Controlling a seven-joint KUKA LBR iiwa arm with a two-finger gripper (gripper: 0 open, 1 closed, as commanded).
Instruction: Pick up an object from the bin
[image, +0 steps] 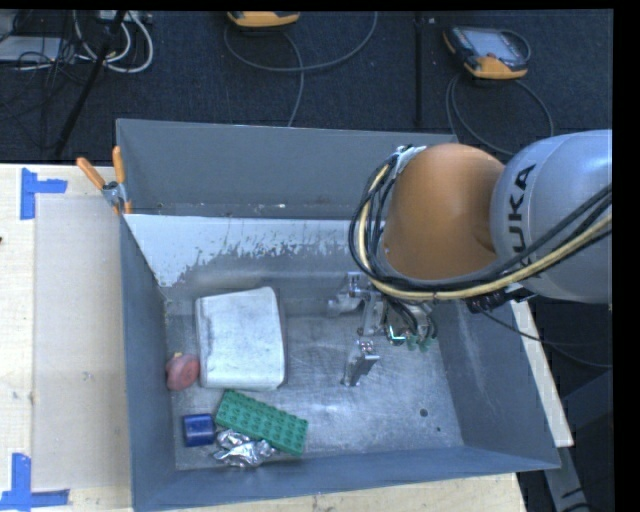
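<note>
at the near left of the bin (250, 180) lie crumpled foil (240, 450), a blue piece (198, 429) and a green studded plate (262, 423), with a pink lump (182, 371) and a white block (240, 338) just beyond. the gripper (355, 375) hangs over bare floor right of the block, apart from it; whether it is open or closed i cannot tell

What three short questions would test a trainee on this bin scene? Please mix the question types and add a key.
1. True or false: the green studded plastic plate lies against the far wall of the grey metal bin.
2. The gripper hangs over: A) the plate; B) bare bin floor; C) the bin's rim.
3. Which small thing lies beside the lower left corner of the white rectangular foam block?

Key: 1 false, it lies near the front wall; 2 B; 3 the small pinkish round thing.
</note>
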